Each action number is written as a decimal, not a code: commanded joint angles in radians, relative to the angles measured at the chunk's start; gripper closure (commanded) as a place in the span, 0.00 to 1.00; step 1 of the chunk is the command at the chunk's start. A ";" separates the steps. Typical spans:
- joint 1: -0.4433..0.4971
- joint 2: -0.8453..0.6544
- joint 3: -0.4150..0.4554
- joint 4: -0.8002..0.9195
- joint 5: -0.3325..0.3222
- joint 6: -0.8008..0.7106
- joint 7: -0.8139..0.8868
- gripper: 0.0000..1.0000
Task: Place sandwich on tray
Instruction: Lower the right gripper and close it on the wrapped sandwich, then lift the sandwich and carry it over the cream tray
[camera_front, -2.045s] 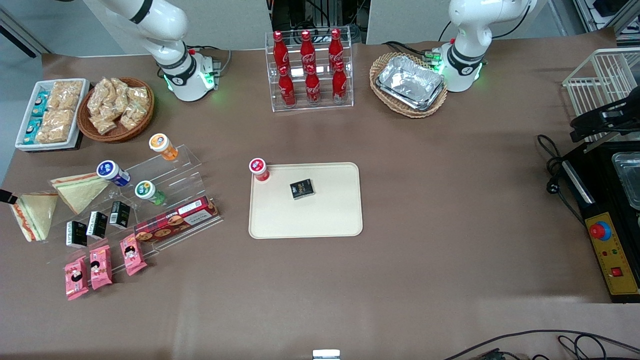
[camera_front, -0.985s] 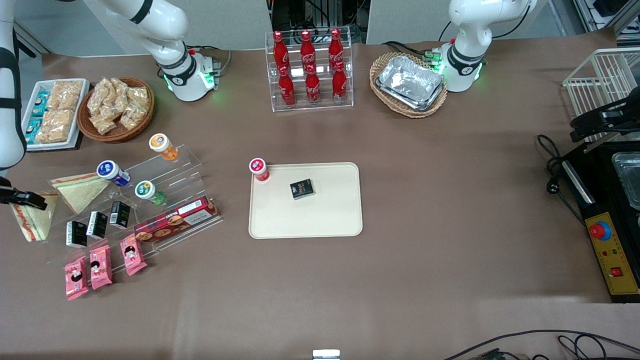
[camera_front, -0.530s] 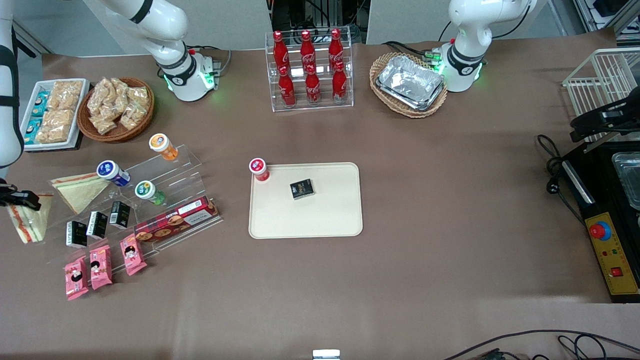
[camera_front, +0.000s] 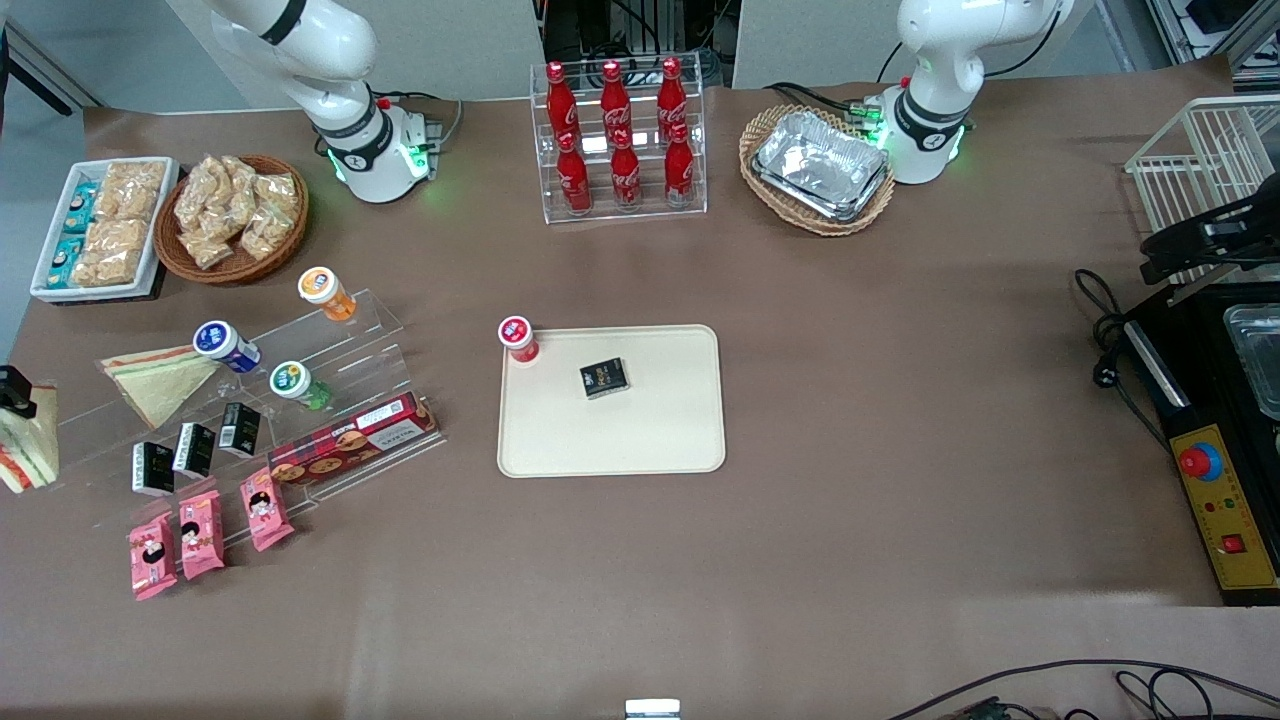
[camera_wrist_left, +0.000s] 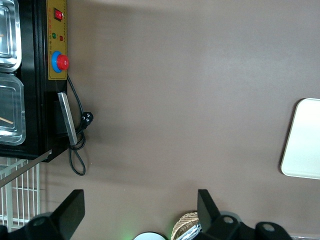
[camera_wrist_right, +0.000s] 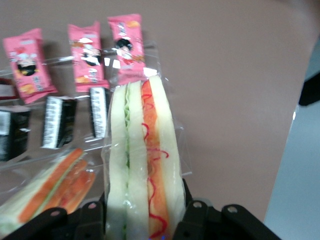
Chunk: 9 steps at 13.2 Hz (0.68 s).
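The sandwich (camera_front: 24, 447) is a wrapped triangle of pale bread with a red-orange filling stripe. It hangs at the working arm's end of the table, beside the acrylic stand. My gripper (camera_front: 14, 393) is shut on it at the edge of the front view. In the right wrist view the sandwich (camera_wrist_right: 142, 160) stands cut edge up, clamped between the two fingers of the gripper (camera_wrist_right: 142, 220). The cream-beige tray (camera_front: 620, 440) lies mid-table, well apart from the gripper, and its corner shows in the left wrist view (camera_wrist_left: 302, 145).
A second sandwich (camera_front: 155, 380) leans on the acrylic stand (camera_front: 350, 340) with small bottles, black boxes, a cookie box and pink packets (camera_front: 202, 530). A red-capped bottle (camera_front: 518, 340) and a black box (camera_front: 604, 378) sit on the tray. A cola rack (camera_front: 620, 140) stands farther from the front camera.
The gripper closed on the sandwich and shifted it slightly toward the working arm's end of the table. The arm's white link has left the front view.
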 joint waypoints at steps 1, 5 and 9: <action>0.076 -0.042 0.039 0.029 0.031 -0.079 -0.110 0.49; 0.166 -0.042 0.152 0.065 0.073 -0.135 -0.114 0.49; 0.315 -0.039 0.243 0.074 0.067 -0.139 -0.116 0.50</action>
